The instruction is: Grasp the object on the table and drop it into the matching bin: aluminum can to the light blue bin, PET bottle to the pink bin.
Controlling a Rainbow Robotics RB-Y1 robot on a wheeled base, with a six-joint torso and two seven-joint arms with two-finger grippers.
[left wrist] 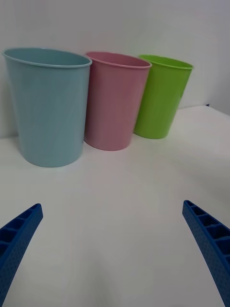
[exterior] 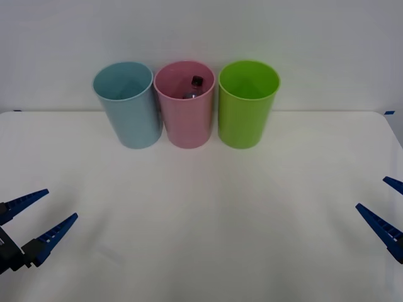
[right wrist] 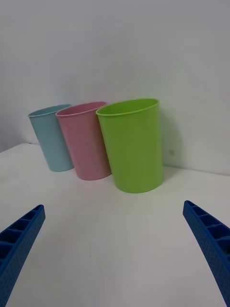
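Two grippers nearest the camera, both spread wide and empty: left gripper [exterior: 39, 220] at 8 o'clock above the table [exterior: 201, 214], right gripper [exterior: 380, 204] at 4 o'clock. Farther, at 12 o'clock, three bins in a row: light blue bin [exterior: 128, 107], pink bin [exterior: 184, 107], lime green bin [exterior: 246, 106]. PET bottle [exterior: 193, 88] lies inside the pink bin, cap up, well apart from both grippers. Task looks done. Risk: any further reach toward the row could knock a bin, since they stand nearly touching.

PET bottle [exterior: 193, 89] inside pink bin [exterior: 186, 123] — middle of three bins
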